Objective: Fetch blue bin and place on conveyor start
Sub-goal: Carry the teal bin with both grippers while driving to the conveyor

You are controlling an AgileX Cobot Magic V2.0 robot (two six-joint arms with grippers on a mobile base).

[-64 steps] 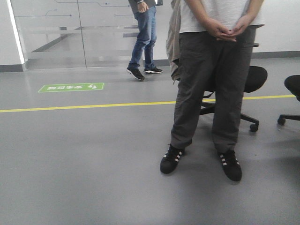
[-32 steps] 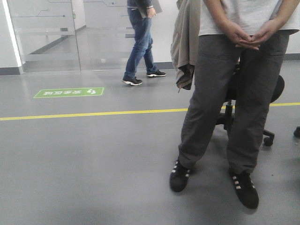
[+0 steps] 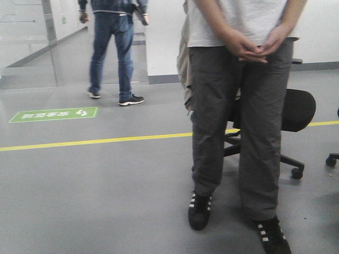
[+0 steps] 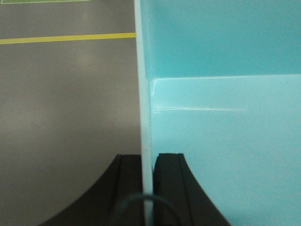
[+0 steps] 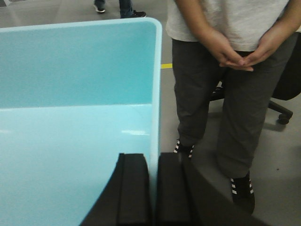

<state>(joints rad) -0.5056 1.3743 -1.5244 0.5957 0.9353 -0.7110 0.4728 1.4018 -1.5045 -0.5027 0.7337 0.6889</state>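
Note:
The blue bin (image 4: 225, 117) is a pale cyan tub held up over the grey floor. In the left wrist view my left gripper (image 4: 148, 162) is shut on its left wall, one black finger outside and one inside. In the right wrist view the same blue bin (image 5: 75, 113) fills the left side, and my right gripper (image 5: 154, 162) is shut on its right wall near the rounded corner. The bin looks empty. The conveyor start is out of view. Neither gripper shows in the front view.
A person in grey trousers (image 3: 238, 121) stands close ahead, hands clasped, with a black office chair (image 3: 294, 114) behind. Another person in jeans (image 3: 112, 47) walks at the far left by a glass wall. A yellow floor line (image 3: 95, 141) and a green floor sign (image 3: 53, 114) cross the floor.
The front view has swung sideways: the standing person and chair sit differently in frame, and the person in jeans has shifted left and looks further along the glass wall.

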